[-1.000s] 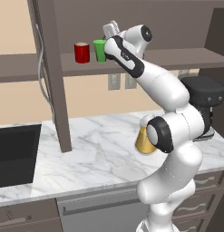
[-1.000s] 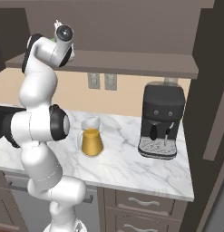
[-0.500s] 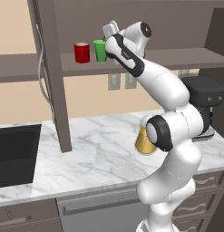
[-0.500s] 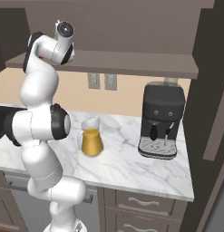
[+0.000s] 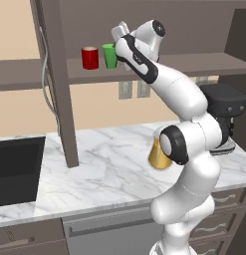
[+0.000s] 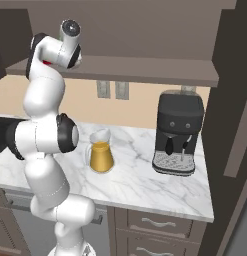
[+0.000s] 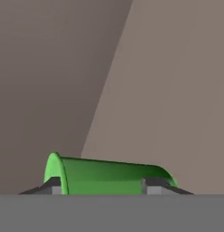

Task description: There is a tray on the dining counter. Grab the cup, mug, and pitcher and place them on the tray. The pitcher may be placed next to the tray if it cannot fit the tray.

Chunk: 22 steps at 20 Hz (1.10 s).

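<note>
On shelf (image 5: 194, 64), claw (image 5: 116, 36) straddles cup (image 5: 109, 56), mug (image 5: 89, 58) beside.

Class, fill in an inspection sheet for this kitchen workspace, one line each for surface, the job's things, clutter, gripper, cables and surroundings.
Surface: white grey-veined marble worktop with a black sink at its left end.
Job's things: green cup and red mug stand side by side on the upper shelf; amber pitcher stands upright on the worktop.
Clutter: black coffee machine on the worktop to the right of the pitcher.
Gripper: gripper is at the shelf, with a fingertip on each side of the cup; contact cannot be judged.
Cables: nothing seen.
Surroundings: two wall outlets under the shelf, drawers below the worktop.
</note>
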Tool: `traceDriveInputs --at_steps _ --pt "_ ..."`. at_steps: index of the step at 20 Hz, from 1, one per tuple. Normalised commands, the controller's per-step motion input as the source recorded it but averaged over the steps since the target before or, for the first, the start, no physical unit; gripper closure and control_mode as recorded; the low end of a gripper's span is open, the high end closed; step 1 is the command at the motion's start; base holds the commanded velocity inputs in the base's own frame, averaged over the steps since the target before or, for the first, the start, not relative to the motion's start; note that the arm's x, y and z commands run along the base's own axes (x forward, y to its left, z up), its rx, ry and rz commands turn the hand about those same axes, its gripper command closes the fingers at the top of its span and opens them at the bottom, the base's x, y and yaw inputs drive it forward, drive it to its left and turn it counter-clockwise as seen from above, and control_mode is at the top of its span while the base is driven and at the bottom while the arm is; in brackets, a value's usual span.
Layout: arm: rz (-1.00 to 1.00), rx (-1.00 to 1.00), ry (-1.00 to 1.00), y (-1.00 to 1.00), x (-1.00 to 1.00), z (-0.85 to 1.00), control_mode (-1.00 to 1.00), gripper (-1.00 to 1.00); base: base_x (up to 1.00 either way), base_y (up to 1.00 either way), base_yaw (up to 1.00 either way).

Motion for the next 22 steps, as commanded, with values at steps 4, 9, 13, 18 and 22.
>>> traceDriveInputs --at_steps 4,9,13,18,22 --pt "0.00 0.00 -0.03 0.00 0.00 0.00 -1.00 1.00 0.00 0.00 0.00" --pt "-0.06 0.00 -0.06 0.00 -0.04 -0.02 -1.00 1.00 0.00 0.00 0.00" --pt "-0.10 0.01 -0.10 0.00 -0.10 -0.07 -1.00 1.00 0.00 0.00 0.00" --pt "-0.11 0.00 -0.08 -0.12 -0.20 -0.09 -1.00 1.00 0.00 0.00 0.00" --pt "-0.08 0.00 -0.03 -0.34 -0.46 -0.05 -1.00 1.00 0.00 0.00 0.00"
